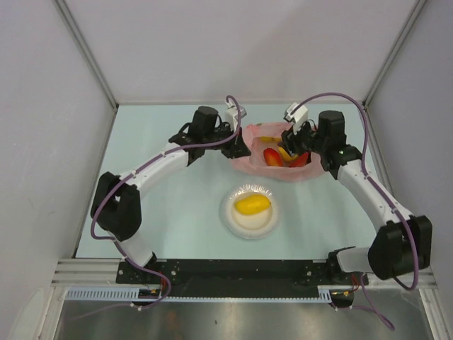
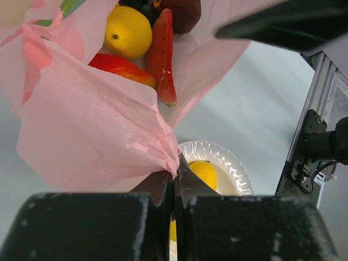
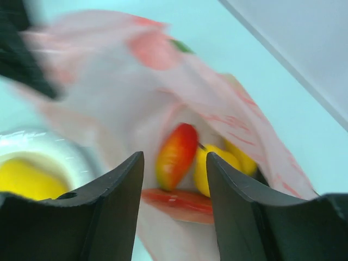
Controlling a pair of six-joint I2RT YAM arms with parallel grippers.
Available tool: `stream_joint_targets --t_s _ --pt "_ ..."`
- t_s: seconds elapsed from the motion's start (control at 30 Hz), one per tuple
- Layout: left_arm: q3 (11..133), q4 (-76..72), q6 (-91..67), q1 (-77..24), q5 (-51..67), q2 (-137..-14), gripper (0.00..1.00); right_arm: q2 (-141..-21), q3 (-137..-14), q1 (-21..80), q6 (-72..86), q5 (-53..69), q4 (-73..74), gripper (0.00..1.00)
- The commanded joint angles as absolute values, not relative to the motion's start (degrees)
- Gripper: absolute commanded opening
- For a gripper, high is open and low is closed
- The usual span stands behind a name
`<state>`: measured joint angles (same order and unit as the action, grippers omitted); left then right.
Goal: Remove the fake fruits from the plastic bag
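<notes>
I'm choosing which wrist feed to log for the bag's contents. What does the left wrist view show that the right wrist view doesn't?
Left wrist only: the left gripper shut on the edge of the plastic bag, and a dark red apple. Right wrist only: the right gripper, jaws apart, facing the bag's mouth. Both: the bag, the red-orange mango, yellow fruits inside, and the white plate holding a yellow fruit.
</notes>
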<state>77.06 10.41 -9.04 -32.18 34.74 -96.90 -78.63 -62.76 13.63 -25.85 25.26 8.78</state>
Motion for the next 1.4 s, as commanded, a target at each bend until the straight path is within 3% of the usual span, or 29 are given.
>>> stream_joint_targets --t_s 0.0,0.2,0.37,0.6,0.83,1.17,1.37 --pt "80.51 9.32 -8.70 -32.70 35.33 -97.21 0.00 -72.52 -60.84 17.31 -28.47 34.71 19.51 0.54" --pt "80.51 10.20 -7.12 -32.70 34.10 -96.33 0.00 -64.87 -51.87 25.30 -33.75 36.13 22.77 0.54" --pt "79.63 10.98 -6.24 -32.87 33.57 -94.49 0.00 -63.37 -48.16 25.85 -21.05 26.13 8.93 0.61" --pt "76.82 11.78 -5.80 -33.22 34.27 -91.94 0.00 -73.97 -53.17 17.85 -17.41 21.09 -2.72 0.63" --pt "75.32 11.34 -6.06 -33.84 34.72 -90.88 0.00 -87.51 -56.95 16.44 -19.69 15.92 -7.20 0.64" --pt "74.80 11.16 -5.98 -34.10 34.72 -90.88 0.00 -97.99 -61.26 13.28 -21.97 13.01 -11.51 0.66" --pt "73.92 11.07 -6.33 -34.10 35.33 -91.05 0.00 -102.91 -64.85 12.57 -21.54 14.14 -11.08 0.76"
